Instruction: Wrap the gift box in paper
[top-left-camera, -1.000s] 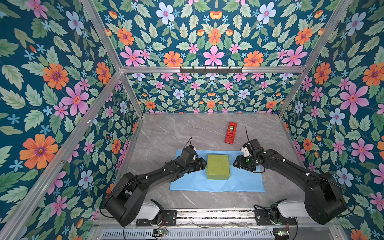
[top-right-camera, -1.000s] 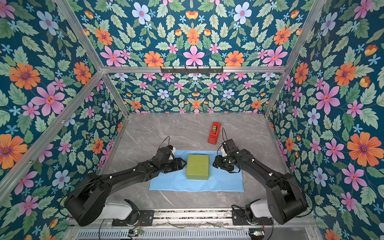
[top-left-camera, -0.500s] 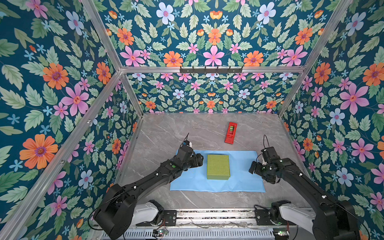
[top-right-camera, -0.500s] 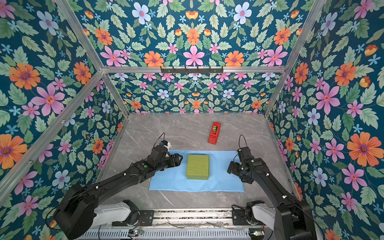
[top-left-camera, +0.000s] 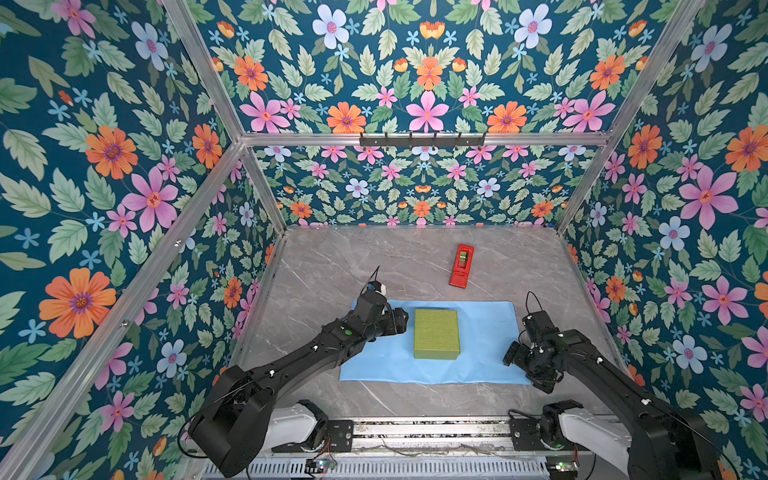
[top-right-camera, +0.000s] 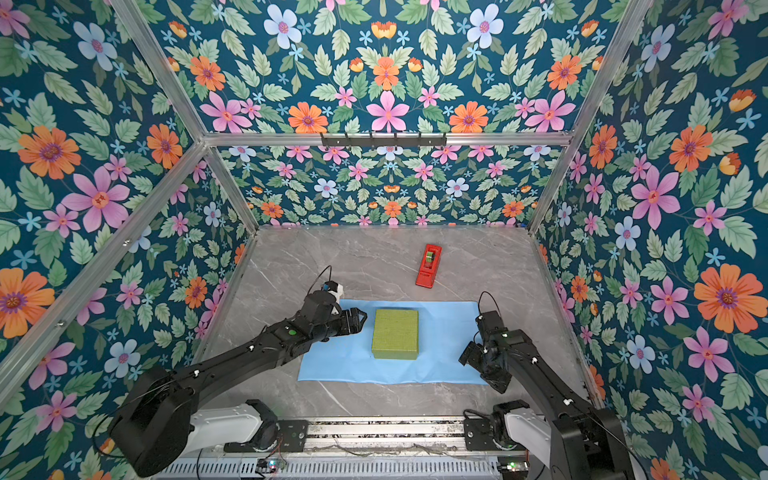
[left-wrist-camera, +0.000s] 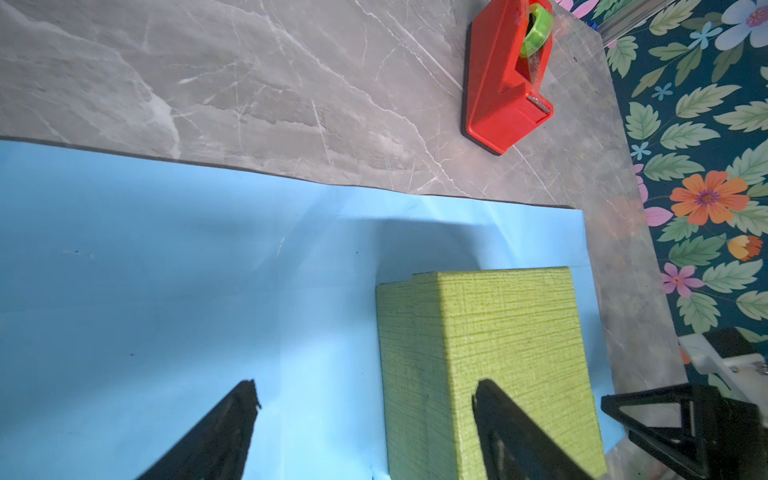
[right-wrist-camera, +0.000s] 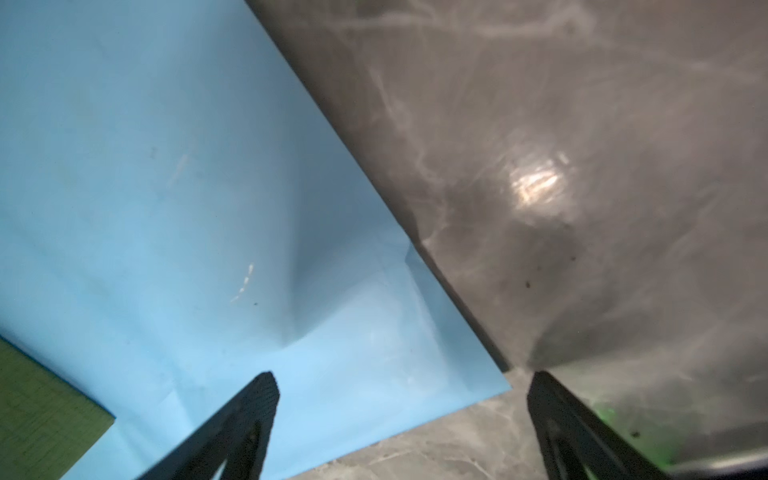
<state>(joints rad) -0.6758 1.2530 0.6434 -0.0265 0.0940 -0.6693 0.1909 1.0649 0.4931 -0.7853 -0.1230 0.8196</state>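
Gift box (top-left-camera: 437, 333) lies flat mid-sheet on the unfolded light blue paper (top-left-camera: 486, 332); left gripper (left-wrist-camera: 365, 384) spread at the box's 9 o'clock, right gripper (right-wrist-camera: 402, 376) spread astride the paper's 4 o'clock edge; judged best: pinch that edge low, fold over without dragging the sheet.

in the left wrist view the gift box (left-wrist-camera: 478, 332) is running off the picture's edge while my left claw (left-wrist-camera: 365, 384) is laying one of its fingers (left-wrist-camera: 511, 432) across part of the green face, and the red tape dispenser (left-wrist-camera: 503, 83) is getting clipped at its far end. in the right wrist view the gift box is showing only as a corner, the paper (right-wrist-camera: 166, 187) is spilling past three edges, and the grey table (right-wrist-camera: 582, 124) is smearing into blur and glare. in both top views my left arm (top-left-camera: 311, 357) is hiding the paper's left part, and the gift box is covering the sheet beneath it.
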